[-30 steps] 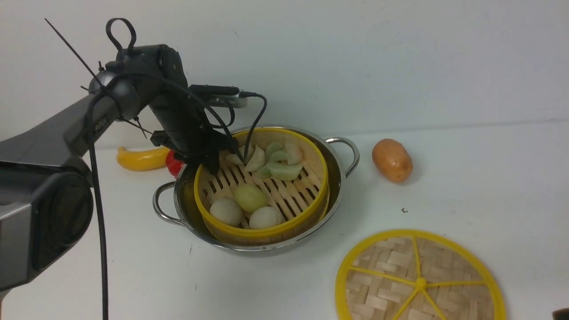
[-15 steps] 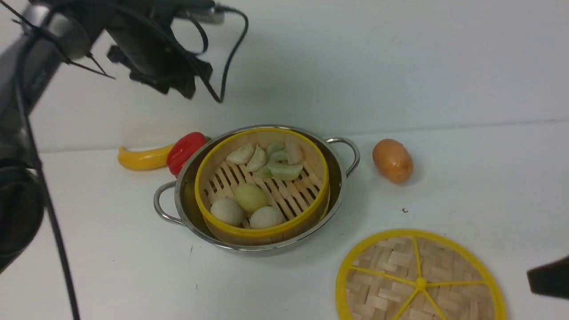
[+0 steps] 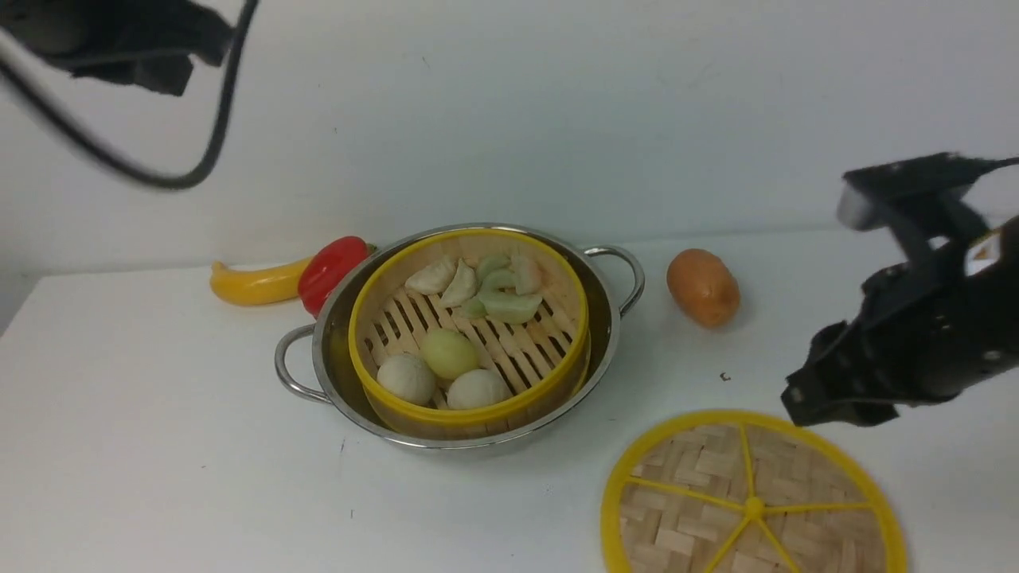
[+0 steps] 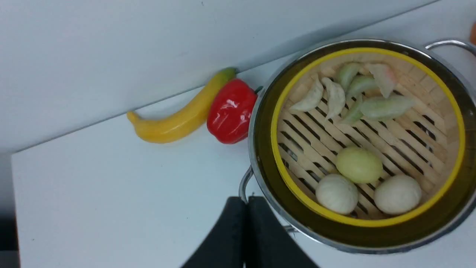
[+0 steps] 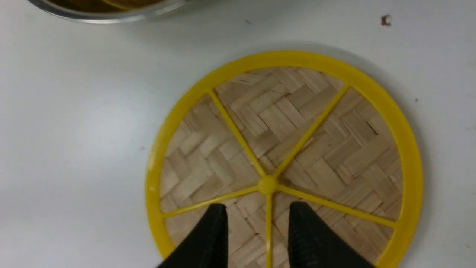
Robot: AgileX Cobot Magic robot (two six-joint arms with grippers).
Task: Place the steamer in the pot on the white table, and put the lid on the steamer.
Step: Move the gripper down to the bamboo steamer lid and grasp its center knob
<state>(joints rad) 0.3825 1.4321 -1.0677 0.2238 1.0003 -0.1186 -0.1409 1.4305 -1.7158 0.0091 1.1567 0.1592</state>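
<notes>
Just under the right claw, part-open and empty, the lid.

Black right pincer, looping black cable

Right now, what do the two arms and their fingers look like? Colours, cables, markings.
Both are black. The left arm is blurred, with a thick black cable looping under it; the left fingers are smooth and tapered. The right arm carries a boxy grey-faced module on top and a small pale label; the right fingers are tapered and finely textured.
</notes>
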